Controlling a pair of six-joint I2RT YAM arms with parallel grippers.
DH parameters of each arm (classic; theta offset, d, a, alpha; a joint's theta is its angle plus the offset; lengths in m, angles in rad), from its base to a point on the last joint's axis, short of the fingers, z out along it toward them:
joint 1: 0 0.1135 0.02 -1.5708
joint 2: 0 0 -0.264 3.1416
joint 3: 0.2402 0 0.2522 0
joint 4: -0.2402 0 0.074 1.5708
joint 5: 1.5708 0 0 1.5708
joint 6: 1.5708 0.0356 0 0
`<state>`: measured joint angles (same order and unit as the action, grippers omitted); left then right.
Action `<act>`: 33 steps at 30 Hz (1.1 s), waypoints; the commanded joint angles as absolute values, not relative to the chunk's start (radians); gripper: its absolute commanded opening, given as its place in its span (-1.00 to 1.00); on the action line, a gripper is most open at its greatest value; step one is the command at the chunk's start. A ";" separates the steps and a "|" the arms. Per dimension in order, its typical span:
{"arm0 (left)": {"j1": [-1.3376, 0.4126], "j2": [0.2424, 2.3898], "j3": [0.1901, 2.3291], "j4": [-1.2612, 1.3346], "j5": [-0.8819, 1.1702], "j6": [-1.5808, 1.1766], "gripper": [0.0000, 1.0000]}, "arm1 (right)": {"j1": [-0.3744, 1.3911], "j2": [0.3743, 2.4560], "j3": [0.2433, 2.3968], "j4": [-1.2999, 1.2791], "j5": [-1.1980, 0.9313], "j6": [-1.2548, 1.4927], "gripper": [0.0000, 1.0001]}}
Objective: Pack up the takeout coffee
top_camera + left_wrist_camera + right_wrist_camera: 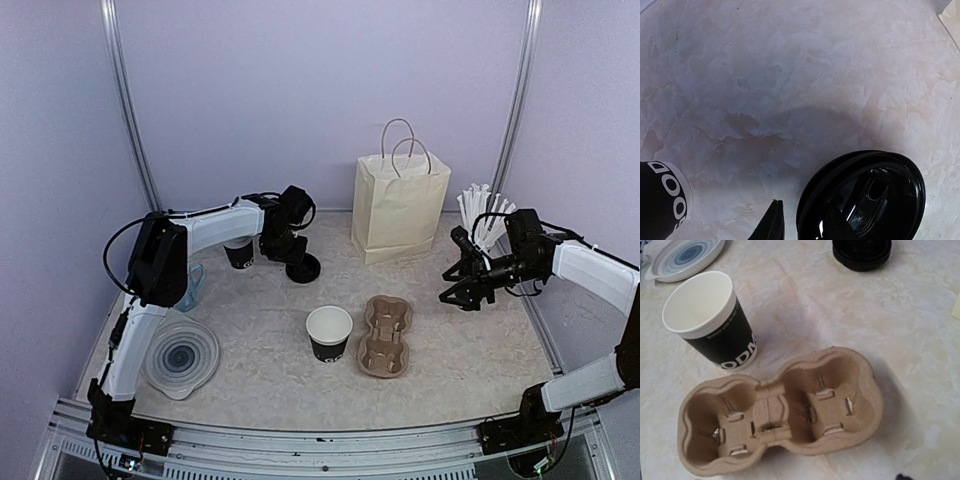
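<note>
A lidless black paper cup (329, 334) with a white inside stands mid-table, also in the right wrist view (710, 320). The brown pulp carrier tray (385, 335) lies empty just right of it, also in the right wrist view (780, 410). A black plastic lid (302, 268) lies on the table at the back, large in the left wrist view (862, 197). My left gripper (290, 255) hovers over it, closing, with one fingertip (771, 222) just left of the lid's rim. A second black cup (238, 252) stands beside it. My right gripper (458, 296) is open and empty, right of the tray.
A cream paper bag (400, 205) with handles stands upright at the back. White straws (485, 212) stick up at the back right, behind my right arm. A round plate with blue rings (182, 356) lies front left, with a pale blue object (191, 285) behind it.
</note>
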<state>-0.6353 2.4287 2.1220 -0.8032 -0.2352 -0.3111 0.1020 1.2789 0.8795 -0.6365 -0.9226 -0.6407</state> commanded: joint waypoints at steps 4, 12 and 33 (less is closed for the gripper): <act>-0.632 2.427 2.152 -0.821 -0.221 -0.315 -0.73 | 0.118 1.281 0.869 -0.646 -0.922 -0.658 0.62; -0.658 2.319 2.145 -0.832 -0.278 -0.305 -0.79 | 0.119 1.278 0.872 -0.645 -0.929 -0.652 0.61; -0.756 1.712 1.426 0.186 0.581 -0.554 -0.80 | 0.273 1.292 1.308 -0.553 -1.128 -0.435 0.99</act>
<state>-0.7547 1.7771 1.5711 -0.1970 0.3229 -0.3672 0.1722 1.3079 1.2697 -0.6590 -1.0946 -0.5308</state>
